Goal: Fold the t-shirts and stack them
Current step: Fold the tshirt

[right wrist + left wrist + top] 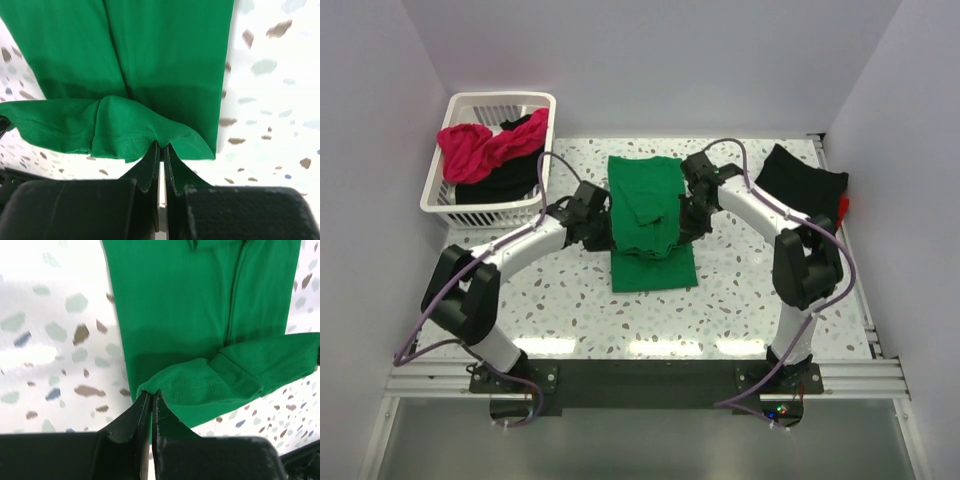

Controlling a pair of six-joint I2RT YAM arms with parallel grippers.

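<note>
Pretty plain setup, white walls [650,60] boxing in a white terrazzo-speckled table [750,300], soft glare along its near side and an aluminium rail [840,378] at the front edge.

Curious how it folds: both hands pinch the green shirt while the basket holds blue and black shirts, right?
No blue: the top external view shows the basket holding a pink shirt and a black shirt. The left hand and right hand pinch the green shirt.

Speckled white table [750,290] under green t-shirt [645,190], black t-shirt [802,180], white basket [480,210].
</note>
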